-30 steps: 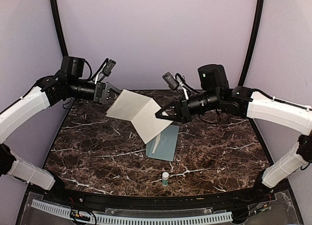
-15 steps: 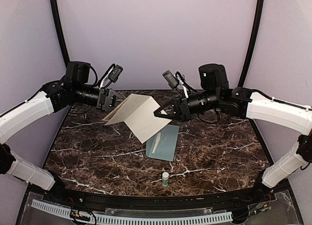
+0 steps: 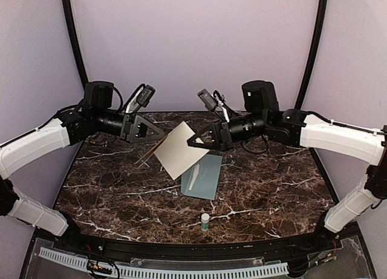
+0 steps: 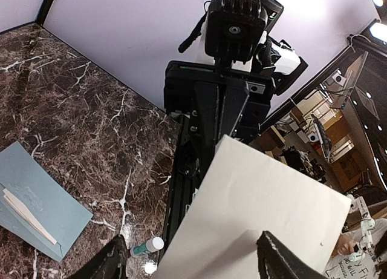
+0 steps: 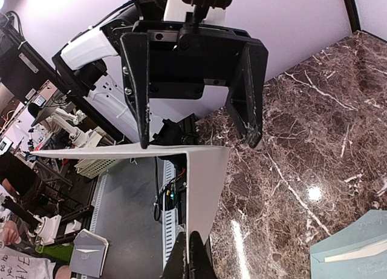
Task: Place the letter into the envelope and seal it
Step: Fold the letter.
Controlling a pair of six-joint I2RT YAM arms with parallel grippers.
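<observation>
Top external: mid-fold, right pincer (image 3: 192, 143) clenched on the half-folded letter (image 3: 179, 152) above the envelope (image 3: 207, 177), left pincer (image 3: 155, 132) released around its left edge; likely next, pinch the fold flat.

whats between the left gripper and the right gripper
The folded letter: the right gripper is shut on its edge, and the open left gripper faces its crease. This shows clearest in the right wrist view.

You see lavender walls (image 3: 193, 43) behind, black curved poles (image 3: 71, 31) at both corners; dark brown marble table (image 3: 109, 182), white-veined; bright glare spot (image 5: 314, 194) on it.
</observation>
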